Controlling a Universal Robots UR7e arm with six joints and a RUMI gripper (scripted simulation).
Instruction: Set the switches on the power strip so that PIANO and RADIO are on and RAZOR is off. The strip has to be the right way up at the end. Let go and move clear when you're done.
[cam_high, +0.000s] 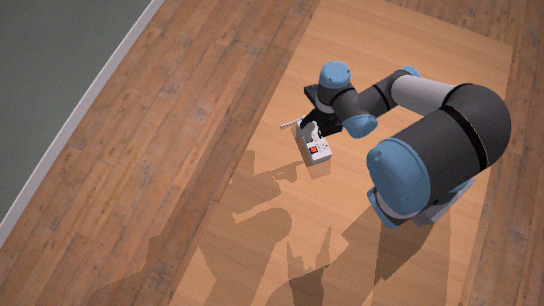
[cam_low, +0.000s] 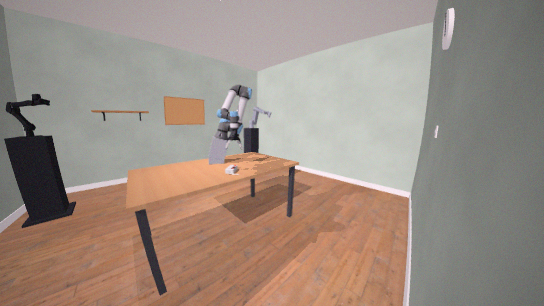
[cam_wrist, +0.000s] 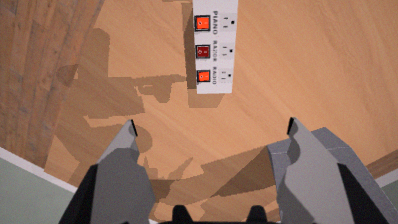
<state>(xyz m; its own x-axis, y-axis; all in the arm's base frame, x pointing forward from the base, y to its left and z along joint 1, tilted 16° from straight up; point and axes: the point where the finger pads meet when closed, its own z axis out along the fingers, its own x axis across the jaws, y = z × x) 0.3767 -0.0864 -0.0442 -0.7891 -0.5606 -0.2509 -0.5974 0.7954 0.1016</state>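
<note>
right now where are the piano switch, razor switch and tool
piano switch (cam_wrist: 202, 22), wrist view, centre of its rocker
razor switch (cam_wrist: 202, 51), wrist view, centre of its rocker
tool (cam_wrist: 211, 127), wrist view, midway between the open fingertips

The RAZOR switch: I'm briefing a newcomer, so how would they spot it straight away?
On the wooden table lies a white power strip, face up, ahead of the open gripper. Three red switches run along it; the RAZOR switch is the middle one, darker than the bright PIANO switch and RADIO switch.
</note>
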